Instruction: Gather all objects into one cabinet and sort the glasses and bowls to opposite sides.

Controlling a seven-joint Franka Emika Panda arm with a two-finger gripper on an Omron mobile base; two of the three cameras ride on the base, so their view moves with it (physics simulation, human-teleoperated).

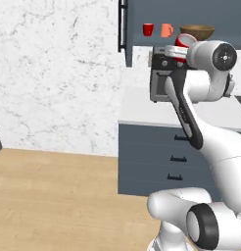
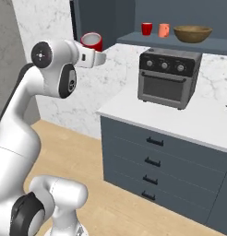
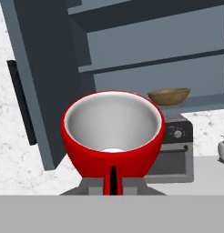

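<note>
Cabinet (image 2: 106,18) top of frame; gripper (image 3: 113,179) clamped on red mug (image 3: 113,136), could clip the open door (image 3: 36,82) going in.

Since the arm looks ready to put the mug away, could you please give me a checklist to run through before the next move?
1. Fingers shut on held mug: ok.
2. Held mug upright: no, it is on its side; mouth clear: ok.
3. Cabinet door open: ok.
4. Shelf free left of red mug: ok; orange mug sits beside it.
5. Bowl on the right end, apart from the mugs: no, it sits right beside the orange mug.
6. Held mug high enough to clear the shelf edge: cannot tell.
</note>
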